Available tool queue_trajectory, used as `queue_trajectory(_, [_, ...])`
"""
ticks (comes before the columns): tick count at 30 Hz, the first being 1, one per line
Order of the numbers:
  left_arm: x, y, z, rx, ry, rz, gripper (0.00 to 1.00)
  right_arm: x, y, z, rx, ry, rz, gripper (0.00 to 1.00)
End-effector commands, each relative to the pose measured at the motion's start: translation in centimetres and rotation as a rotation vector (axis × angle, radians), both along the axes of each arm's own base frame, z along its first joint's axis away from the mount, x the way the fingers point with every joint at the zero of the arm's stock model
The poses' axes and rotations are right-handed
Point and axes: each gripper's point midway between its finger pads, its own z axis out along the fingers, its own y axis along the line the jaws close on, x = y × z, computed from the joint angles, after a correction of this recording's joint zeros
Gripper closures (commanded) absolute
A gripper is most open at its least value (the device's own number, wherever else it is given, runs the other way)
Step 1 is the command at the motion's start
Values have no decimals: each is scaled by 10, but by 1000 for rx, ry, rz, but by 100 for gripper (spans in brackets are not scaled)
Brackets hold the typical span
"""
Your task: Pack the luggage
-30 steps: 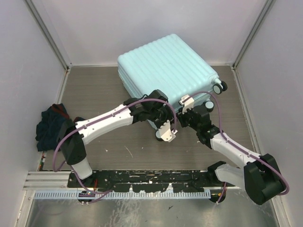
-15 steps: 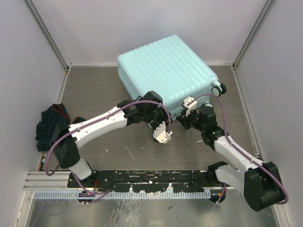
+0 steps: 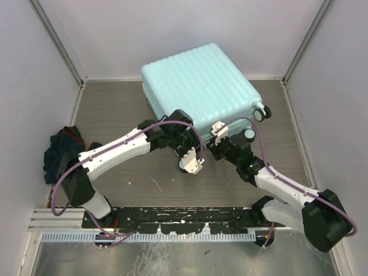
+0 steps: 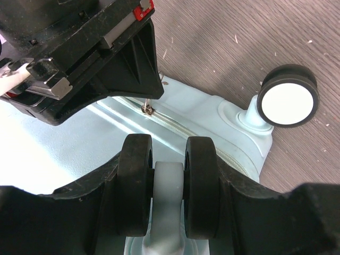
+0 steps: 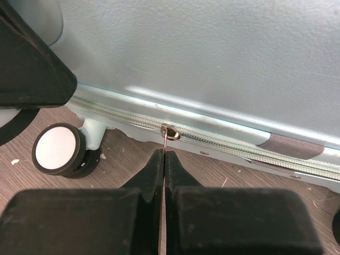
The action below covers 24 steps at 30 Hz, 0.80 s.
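The luggage is a pale mint ribbed suitcase lying flat and closed at the back middle of the table. My left gripper is at its near edge, shut on a black twin wheel of the suitcase, one finger on each side. My right gripper is just to the right of it, shut on the small metal zip pull hanging from the slider on the suitcase's side zip. The same pull also shows in the left wrist view. The lining is hidden.
A heap of dark blue clothes lies at the left wall. Another suitcase wheel sticks out at the right corner, and one more stands on the floor left of my right fingers. Grey walls close in the table on three sides.
Both grippers have moved left along the suitcase's near edge. The right one kept hold of the zip pull. The suitcase's right corner has turned slightly toward me.
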Motion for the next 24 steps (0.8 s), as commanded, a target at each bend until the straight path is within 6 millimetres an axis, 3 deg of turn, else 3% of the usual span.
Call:
queue_trajectory(1, [4, 26, 15, -6, 35, 125, 100, -19, 49, 42, 150, -86, 157, 100])
queue_trajectory(8, [8, 29, 15, 0, 25, 151, 100, -28, 55, 53, 205, -50, 170, 99])
queue_trajectory(14, [0, 27, 34, -68, 67, 167, 100, -13, 20, 42, 245, -2, 45, 99])
queue_trajectory(17, [1, 22, 35, -108, 71, 172, 100, -25, 38, 36, 335, 86, 113, 99])
queue_trajectory(21, [2, 15, 30, -108, 95, 170, 100, -44, 76, 65, 455, 97, 241, 99])
queue_trajectory(24, [4, 8, 30, -113, 112, 185, 100, -58, 89, 76, 490, 119, 286, 99])
